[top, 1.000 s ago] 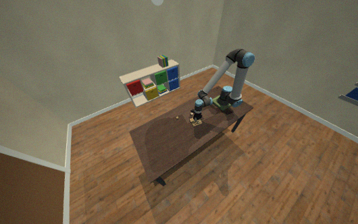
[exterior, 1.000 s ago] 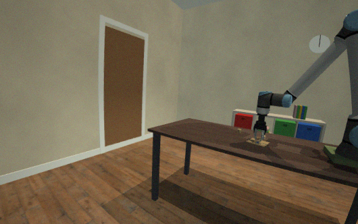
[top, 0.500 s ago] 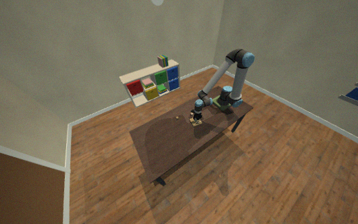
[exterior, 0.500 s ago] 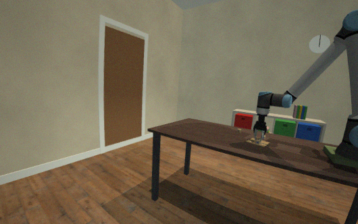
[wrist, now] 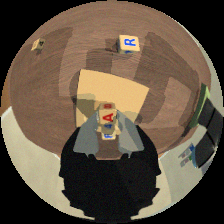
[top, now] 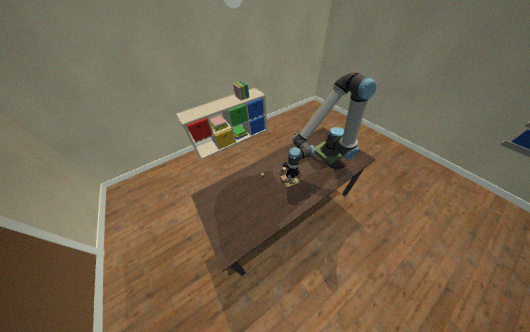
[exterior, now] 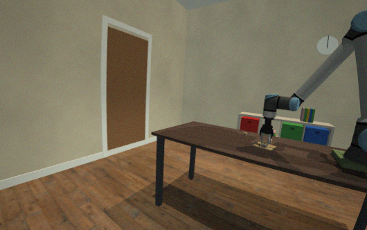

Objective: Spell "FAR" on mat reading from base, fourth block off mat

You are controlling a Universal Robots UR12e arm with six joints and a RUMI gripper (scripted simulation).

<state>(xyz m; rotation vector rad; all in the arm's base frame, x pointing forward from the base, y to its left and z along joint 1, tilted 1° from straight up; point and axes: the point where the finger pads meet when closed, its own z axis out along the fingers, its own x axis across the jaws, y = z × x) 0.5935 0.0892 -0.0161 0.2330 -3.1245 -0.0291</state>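
Holds the A block point(wrist: 108, 117) pinched in the end effector point(top: 290, 180) point(exterior: 266, 146) point(wrist: 107, 110), over the mat point(top: 292, 184) point(exterior: 272, 147) point(wrist: 120, 90) and close to the apparent F block point(wrist: 108, 134), presumably to keep the word tight. Leaves the R block point(top: 284, 169) point(wrist: 129, 44) beyond the mat from the end effector, to be fetched; leaves the spare block point(top: 262, 175) point(exterior: 245, 134) point(wrist: 38, 45) well apart, rightly unused.

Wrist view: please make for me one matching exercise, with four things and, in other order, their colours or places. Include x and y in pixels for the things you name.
1. Mat point(top: 295, 183) point(exterior: 271, 147) point(wrist: 100, 82)
2. R block point(top: 284, 169) point(wrist: 129, 44)
3. A block point(wrist: 108, 117)
4. Block farthest left point(top: 262, 174) point(exterior: 245, 134) point(wrist: 38, 45)

a. Between the gripper's point(top: 291, 180) point(exterior: 265, 146) point(wrist: 108, 116) fingers
b. Pale yellow, flat
c. Off the mat, no readable letter
d. Off the mat, blue letter on top

Pairs: 1-b, 2-d, 3-a, 4-c
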